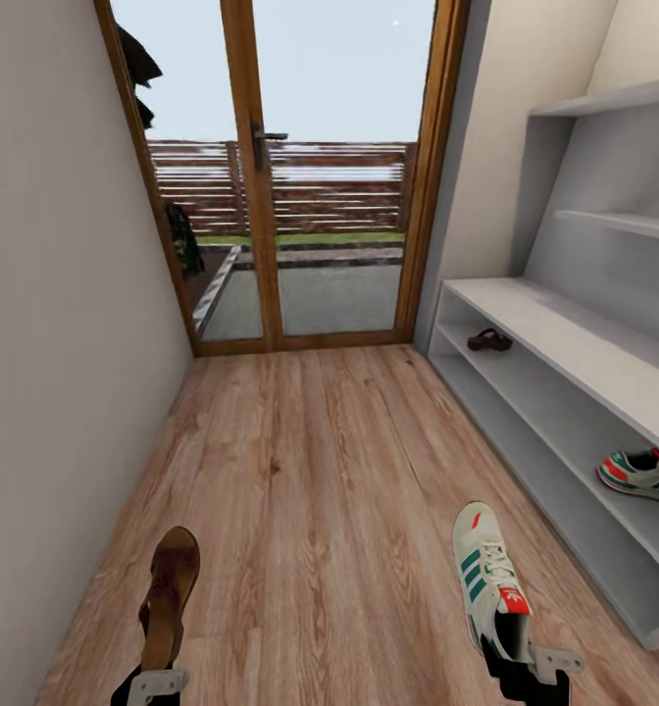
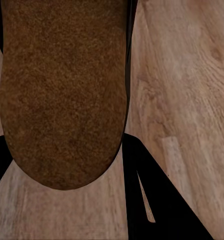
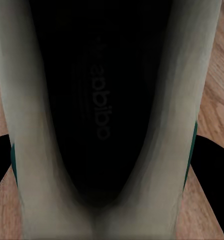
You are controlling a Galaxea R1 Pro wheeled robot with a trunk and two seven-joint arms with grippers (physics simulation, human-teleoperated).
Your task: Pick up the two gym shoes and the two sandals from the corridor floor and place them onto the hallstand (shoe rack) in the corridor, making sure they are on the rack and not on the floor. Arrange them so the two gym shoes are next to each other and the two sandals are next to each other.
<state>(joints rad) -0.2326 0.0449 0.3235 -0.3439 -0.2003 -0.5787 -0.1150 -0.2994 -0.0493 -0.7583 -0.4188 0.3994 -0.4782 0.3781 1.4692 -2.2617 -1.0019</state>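
- While both arms carry loads, we judge a drop the main risk: left gripper [image 1: 157,683] has its jaws clamped on one sandal [image 1: 169,594], right gripper [image 1: 531,667] on one gym shoe [image 1: 488,580], each by the heel alone.
- Hallstand [image 1: 555,338]: second sandal [image 1: 489,340] sits at the lower bay's far end, second gym shoe [image 1: 643,474] near its front end.
- Mates lie well apart; pairing needs care.

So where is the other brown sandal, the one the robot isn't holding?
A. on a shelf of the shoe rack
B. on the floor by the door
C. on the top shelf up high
A: the other sandal lies inside the shoe rack, on a shelf at its far end near the door.
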